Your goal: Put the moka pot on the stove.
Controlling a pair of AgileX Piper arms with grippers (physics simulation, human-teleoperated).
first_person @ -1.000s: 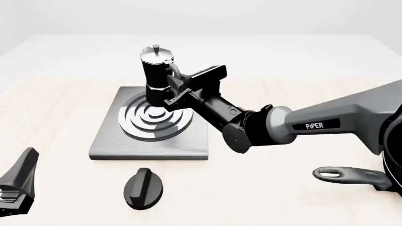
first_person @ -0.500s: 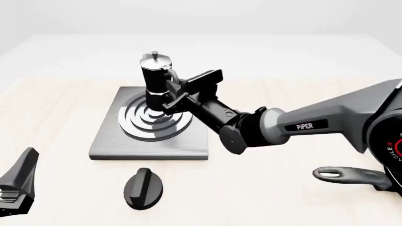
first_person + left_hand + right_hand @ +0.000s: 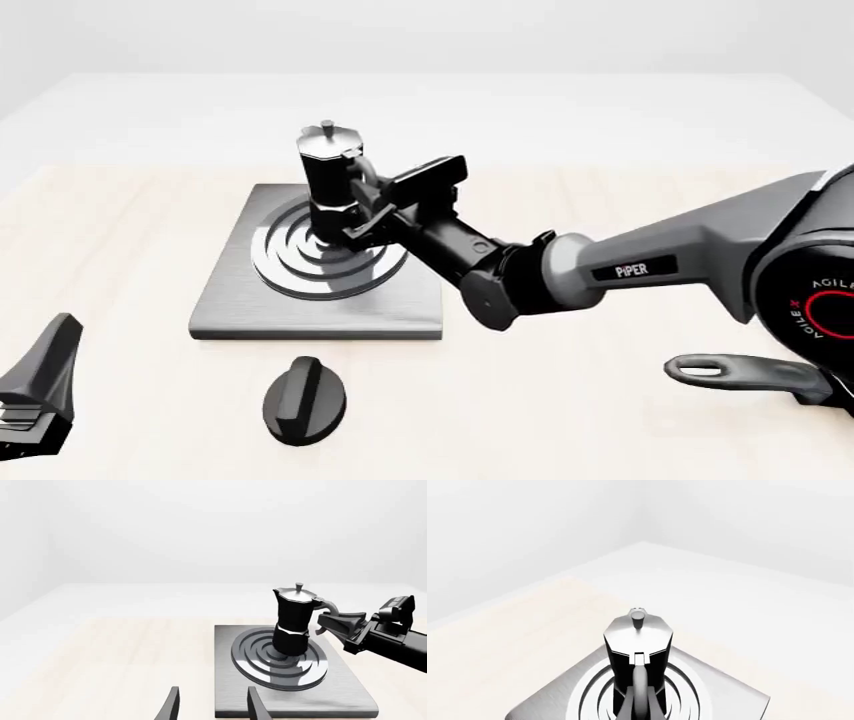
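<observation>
1 main risk we see: moka pot point(image 3: 327, 178) tips if right gripper point(image 3: 363, 205) lets go while base sits off-flat or drags sideways on stove point(image 3: 230, 290) rings. Jaws clamp pot's handle; pot body sits just beyond fingertips, upright over burner centre. Left gripper point(image 3: 210, 705) idle, jaws apart, holding nothing.

Near edge of stove point(image 3: 240, 310): black knob point(image 3: 304, 398) stands just beside it.
Right side: right arm point(image 3: 587, 275) crosses.
Far right: pan handle point(image 3: 741, 372).

Right arm point(image 3: 641, 270) reads "PiPER" (its base, partly "AGIL").
</observation>
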